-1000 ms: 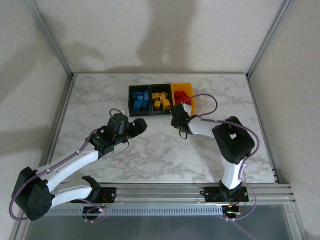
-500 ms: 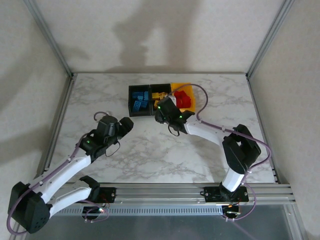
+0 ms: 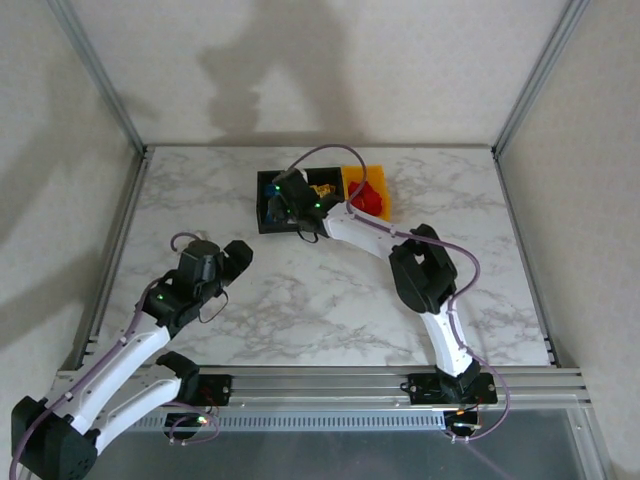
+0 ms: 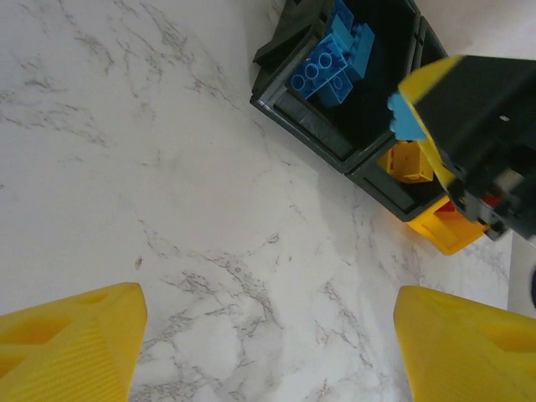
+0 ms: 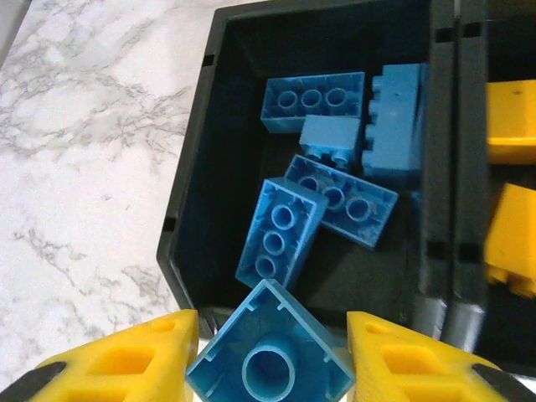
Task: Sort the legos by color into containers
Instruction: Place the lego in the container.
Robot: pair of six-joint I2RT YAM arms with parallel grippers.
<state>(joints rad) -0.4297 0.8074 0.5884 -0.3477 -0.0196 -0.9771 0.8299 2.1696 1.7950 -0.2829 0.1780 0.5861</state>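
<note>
My right gripper (image 5: 272,328) is shut on a square blue lego (image 5: 268,365), held underside-up above the near rim of the left black container (image 5: 186,167). Several blue legos (image 5: 322,180) lie inside that container. From above, the right gripper (image 3: 285,198) hangs over this bin (image 3: 262,218); the middle black bin (image 3: 322,190) holds yellow legos and the orange bin (image 3: 372,172) holds red ones. My left gripper (image 3: 240,254) stands open over bare marble, left of and nearer than the bins, with nothing between its yellow fingers (image 4: 71,347).
The three bins stand joined in a row at the back centre of the marble table (image 3: 330,300). Metal frame rails (image 3: 120,250) run along the table's sides. In the left wrist view the bins (image 4: 301,117) lie ahead to the right.
The right arm swung left from beside the orange bin to above the left black bin, carrying the blue lego. The left arm drew back toward the near left.
</note>
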